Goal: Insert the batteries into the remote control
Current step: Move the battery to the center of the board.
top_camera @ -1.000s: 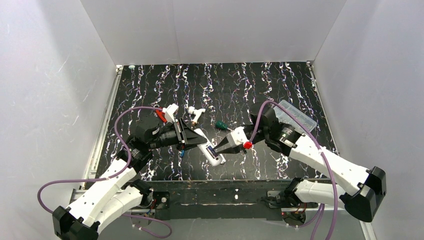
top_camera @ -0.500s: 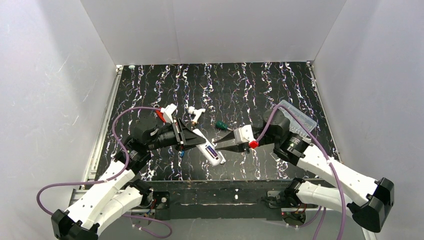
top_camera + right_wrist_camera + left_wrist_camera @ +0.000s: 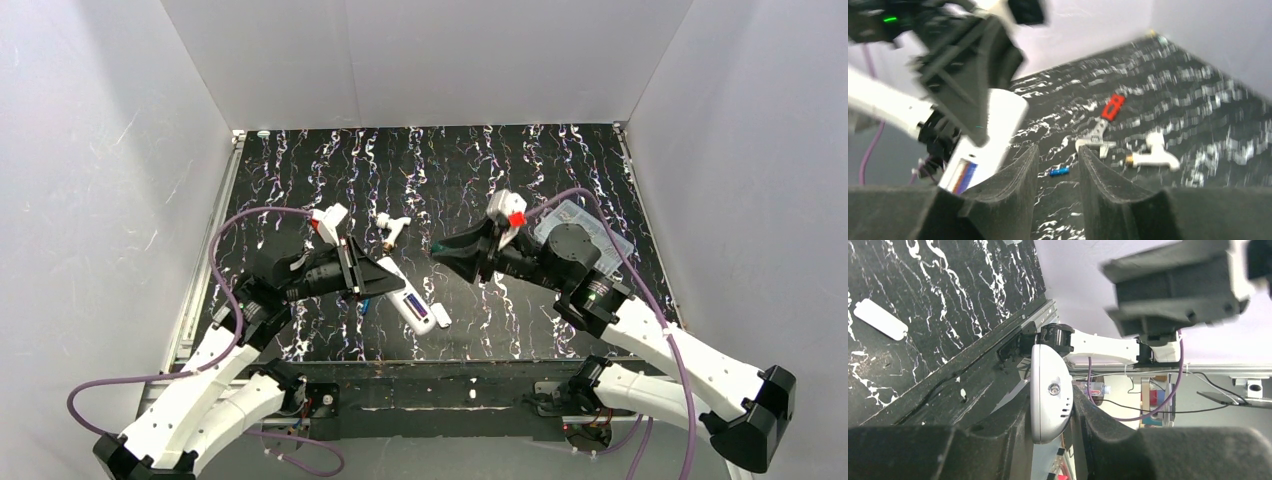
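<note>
Two arms reach inward over the front part of the tabletop, much bare room behind: the left tool pinches the remote control near the front edge, the right tool hangs beside it, spread and empty, one battery lying below.

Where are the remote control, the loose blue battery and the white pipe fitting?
remote control (image 3: pixel 405 294): top view, middle of its white body.
loose blue battery (image 3: pixel 1059 171): right wrist view, middle of the cylinder.
white pipe fitting (image 3: pixel 1155 159): right wrist view, its white body.
</note>
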`<action>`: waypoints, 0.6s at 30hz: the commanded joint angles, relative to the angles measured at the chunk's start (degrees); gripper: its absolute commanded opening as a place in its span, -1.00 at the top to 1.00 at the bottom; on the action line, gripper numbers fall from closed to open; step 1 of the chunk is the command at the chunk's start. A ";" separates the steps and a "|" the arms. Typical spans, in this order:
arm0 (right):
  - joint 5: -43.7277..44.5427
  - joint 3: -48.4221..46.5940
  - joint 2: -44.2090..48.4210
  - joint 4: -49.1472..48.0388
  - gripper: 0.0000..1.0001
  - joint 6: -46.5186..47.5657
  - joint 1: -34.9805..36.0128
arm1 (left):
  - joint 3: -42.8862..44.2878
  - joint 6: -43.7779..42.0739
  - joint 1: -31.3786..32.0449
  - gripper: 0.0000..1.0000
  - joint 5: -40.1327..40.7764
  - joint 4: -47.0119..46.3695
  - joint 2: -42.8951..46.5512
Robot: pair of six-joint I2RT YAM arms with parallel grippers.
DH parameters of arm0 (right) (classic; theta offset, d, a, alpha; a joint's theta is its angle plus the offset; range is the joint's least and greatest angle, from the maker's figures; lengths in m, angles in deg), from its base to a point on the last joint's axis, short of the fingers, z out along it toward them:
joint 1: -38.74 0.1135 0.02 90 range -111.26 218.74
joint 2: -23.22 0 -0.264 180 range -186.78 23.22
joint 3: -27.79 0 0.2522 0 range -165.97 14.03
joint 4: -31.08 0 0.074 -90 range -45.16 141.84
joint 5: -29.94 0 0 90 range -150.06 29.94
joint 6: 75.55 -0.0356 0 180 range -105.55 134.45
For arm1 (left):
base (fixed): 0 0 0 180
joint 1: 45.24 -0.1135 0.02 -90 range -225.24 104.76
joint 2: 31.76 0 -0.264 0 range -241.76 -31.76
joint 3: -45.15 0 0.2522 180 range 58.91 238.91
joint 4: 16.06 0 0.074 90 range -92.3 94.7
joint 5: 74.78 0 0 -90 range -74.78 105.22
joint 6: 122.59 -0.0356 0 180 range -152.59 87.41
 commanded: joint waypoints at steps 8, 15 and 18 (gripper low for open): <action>24.41 -12.59 -21.90 28.55 0.15 -33.90 1.89 | 8.02 -4.45 -0.13 1.00 -2.14 2.93 2.62; 24.14 -28.27 -42.80 34.94 -0.13 -40.55 8.26 | 12.44 -6.18 -0.09 1.00 -3.24 6.18 5.10; 23.52 -36.79 -51.87 38.52 -0.19 -42.67 9.94 | 14.60 -6.91 -0.12 1.00 -3.90 7.18 6.03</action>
